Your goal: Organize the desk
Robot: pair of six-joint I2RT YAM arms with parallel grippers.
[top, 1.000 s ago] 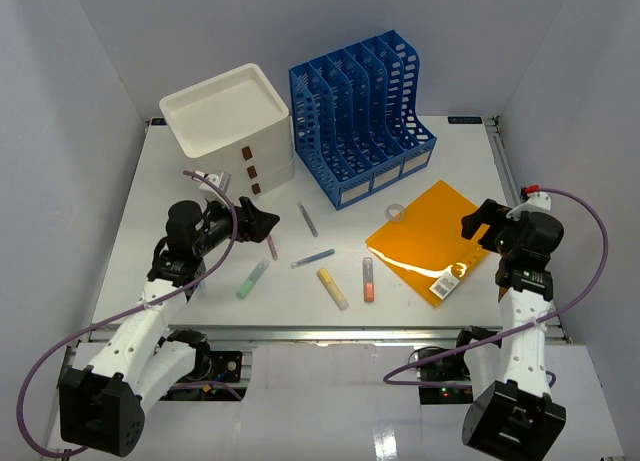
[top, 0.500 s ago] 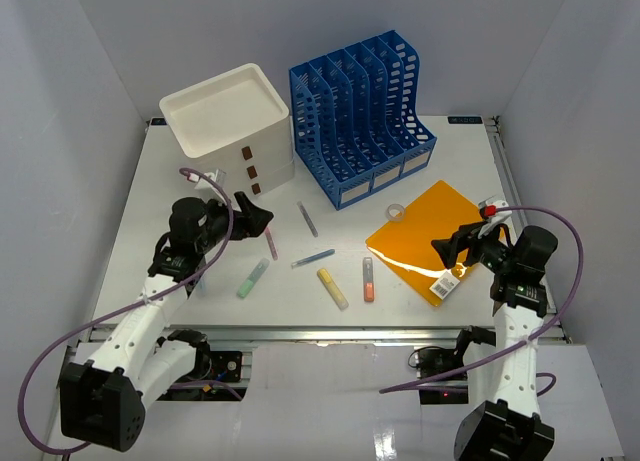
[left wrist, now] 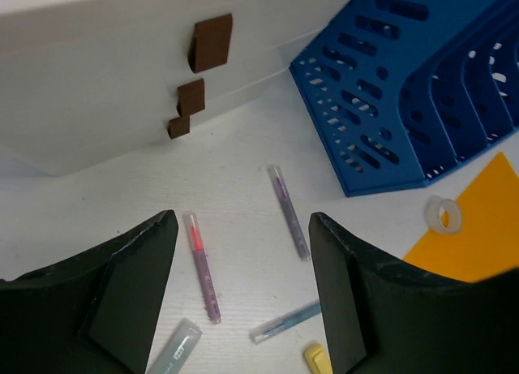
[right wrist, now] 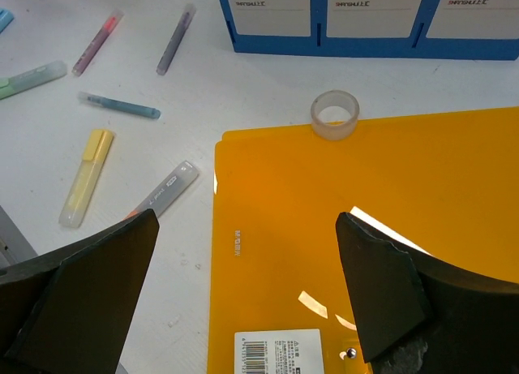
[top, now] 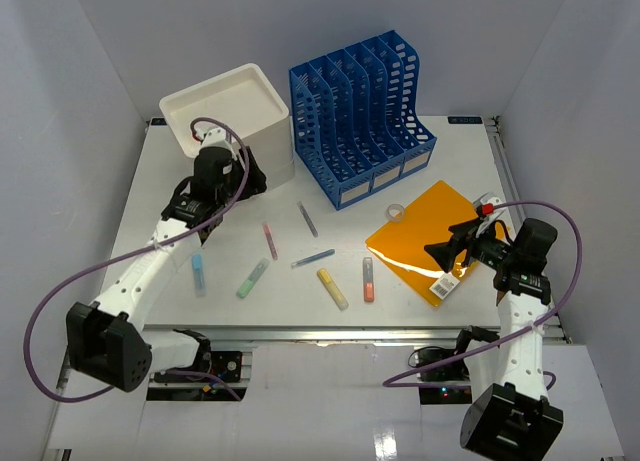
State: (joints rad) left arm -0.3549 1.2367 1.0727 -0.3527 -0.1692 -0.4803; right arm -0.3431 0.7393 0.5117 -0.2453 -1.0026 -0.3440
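Two robot arms over a cluttered white bench (top: 460,161) that spans the scene from wall to wall

Left gripper (left wrist: 243,228) gapes wide and empty at far left, just beside the white drawer box (top: 225,106); right gripper (right wrist: 247,220), wider open and also empty, hangs above the orange folder (top: 425,231) at near right; loose markers (top: 333,288) lie mid-bench, nearer than the blue file rack (top: 365,106); a tape roll (right wrist: 335,114) sits at the folder's far edge.

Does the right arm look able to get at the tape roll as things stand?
Probably yes. The right gripper is open above the orange folder, and the tape roll lies just ahead at the folder's far edge with nothing between them.
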